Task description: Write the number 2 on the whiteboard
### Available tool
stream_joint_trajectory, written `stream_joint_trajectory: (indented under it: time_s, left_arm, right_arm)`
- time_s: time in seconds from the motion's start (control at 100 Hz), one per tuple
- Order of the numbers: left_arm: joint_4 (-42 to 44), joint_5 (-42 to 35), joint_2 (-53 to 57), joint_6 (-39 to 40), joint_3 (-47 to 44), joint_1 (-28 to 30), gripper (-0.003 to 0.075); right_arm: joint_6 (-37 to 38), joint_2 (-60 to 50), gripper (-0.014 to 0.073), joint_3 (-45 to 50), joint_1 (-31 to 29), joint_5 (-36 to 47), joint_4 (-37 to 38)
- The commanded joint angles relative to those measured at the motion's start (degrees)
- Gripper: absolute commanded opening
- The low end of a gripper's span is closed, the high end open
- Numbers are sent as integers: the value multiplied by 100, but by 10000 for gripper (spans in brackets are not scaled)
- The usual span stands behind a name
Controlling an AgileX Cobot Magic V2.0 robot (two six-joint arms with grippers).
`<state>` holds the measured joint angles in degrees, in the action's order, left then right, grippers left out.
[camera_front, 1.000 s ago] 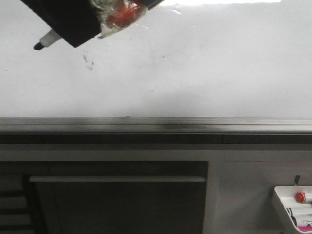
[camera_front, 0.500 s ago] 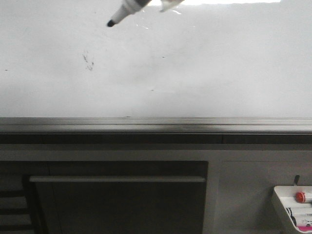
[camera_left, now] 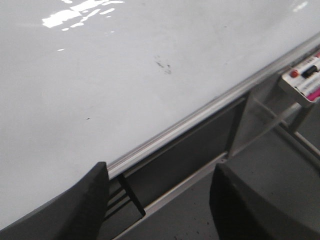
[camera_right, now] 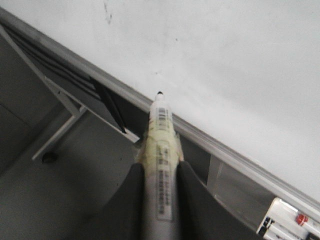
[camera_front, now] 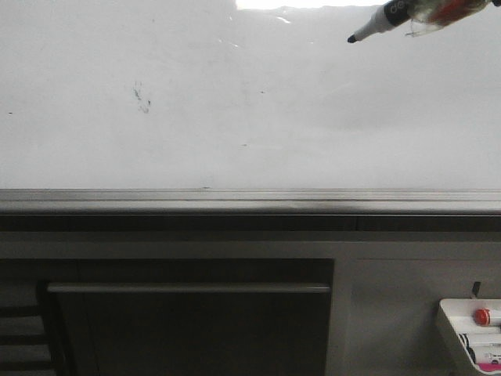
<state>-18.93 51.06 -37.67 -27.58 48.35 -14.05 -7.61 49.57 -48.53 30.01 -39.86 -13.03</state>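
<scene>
Up at the top right, the right claw (camera_right: 159, 192) pinches a marker (camera_front: 381, 19), its black tip hanging in front of the whiteboard (camera_front: 313, 102). No 2 is drawn; only a faint smudge (camera_front: 142, 97) shows. The left claw (camera_left: 160, 200) is spread, holding nothing.

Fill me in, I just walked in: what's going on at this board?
The right gripper is shut on a black-tipped marker, held near the top right of the whiteboard in the front view. No number is drawn yet; only a faint smudge shows. The left gripper is open and holds nothing.
</scene>
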Motion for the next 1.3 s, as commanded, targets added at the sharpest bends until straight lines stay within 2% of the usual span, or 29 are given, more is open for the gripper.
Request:
stream_joint_trajectory:
  time_s: [0.0,0.17,0.25,0.52,0.66,0.75,0.82,0.89,0.98,1.18,1.29]
  left_arm:
    - [-118,-790,188,85,-154,153,412]
    - [-118,-858,194,85,-355,191,412]
    - [-118,-870,194,85,-348,191,412]
    - [-118,-968,194,85,-348,191,412]
    - [-102,-968,194,85,-348,191,412]
    - [-73,-968,194,85,-348,191,412]
    - [-51,-968,194,85,-348,191,412]
    - [-51,-968,194,85,-348,191,412]
    - [-51,-968,194,85,-348,191,412]
    - [-51,-982,194,85,-348,191,412]
    - [-51,-1023,194,85,-348,191,412]
  right_arm:
    - [79,-194,-36,180,-25,1109,-23]
    - [79,-104,-36,348,-25,1560,-123]
    - [79,130,-36,199,-25,1486,-123]
    - [79,1557,-36,-1539,-25,-301,-123]
    - [66,2234,-36,-2336,-25,-698,-123]
    - [-316,2579,-36,-2660,-57,-942,-731]
    - [-1102,2812,-36,-2814,-267,-1215,-1733]
    - [-1620,2985,-36,-2889,-615,-1402,-2269]
    - [-1861,3063,-36,-2899,-838,-1390,-2284]
    - [-1964,3119,-36,-2913,-825,-954,-2201]
    - [-1964,3352,-36,-3206,-802,-1161,-2201]
